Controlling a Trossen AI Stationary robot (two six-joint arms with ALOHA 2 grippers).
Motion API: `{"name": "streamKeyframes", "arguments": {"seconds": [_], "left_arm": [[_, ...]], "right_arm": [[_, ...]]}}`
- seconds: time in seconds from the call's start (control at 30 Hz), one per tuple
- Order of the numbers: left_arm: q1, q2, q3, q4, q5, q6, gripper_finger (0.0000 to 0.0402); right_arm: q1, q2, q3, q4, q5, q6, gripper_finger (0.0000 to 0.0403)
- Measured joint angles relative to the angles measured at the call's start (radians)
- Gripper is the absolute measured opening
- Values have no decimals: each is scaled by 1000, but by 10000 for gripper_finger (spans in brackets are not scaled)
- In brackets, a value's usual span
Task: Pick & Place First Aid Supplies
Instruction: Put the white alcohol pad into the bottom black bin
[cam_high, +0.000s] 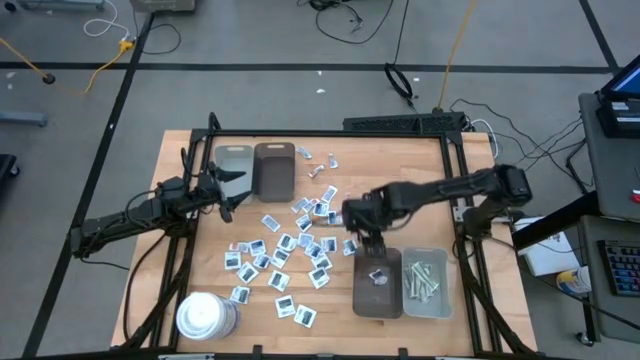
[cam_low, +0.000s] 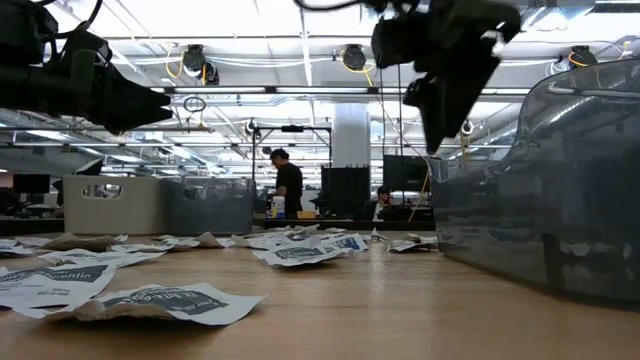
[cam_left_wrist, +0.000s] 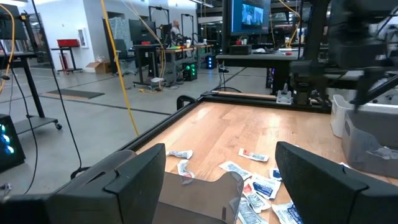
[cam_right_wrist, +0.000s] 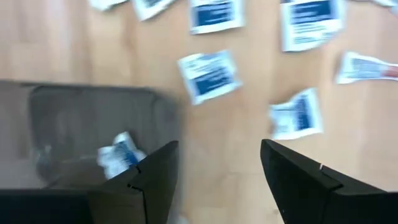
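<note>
Wooden table (cam_high: 400, 170) strewn with packets (cam_high: 285, 243); right gripper (cam_high: 367, 243) open, empty above brown tray (cam_high: 378, 293); left gripper (cam_high: 228, 190) open, idle.

Scattered packets (cam_high: 285, 245) crowd mid-table; trays (cam_high: 400, 285) flank them.

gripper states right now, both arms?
Left gripper: open, empty, by the clear grey tray at the table's far left.
Right gripper: open, empty, beside the near brown tray holding one packet.
</note>
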Motion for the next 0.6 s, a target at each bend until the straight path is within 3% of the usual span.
{"name": "streamKeyframes", "arguments": {"seconds": [0.33,0.6], "left_arm": [[0,0,0,0,0,0,306],[0,0,0,0,0,0,306]], "right_arm": [[-193,0,0,-1,0,-84,217],[-227,12,-39,72,2,-74,215]]}}
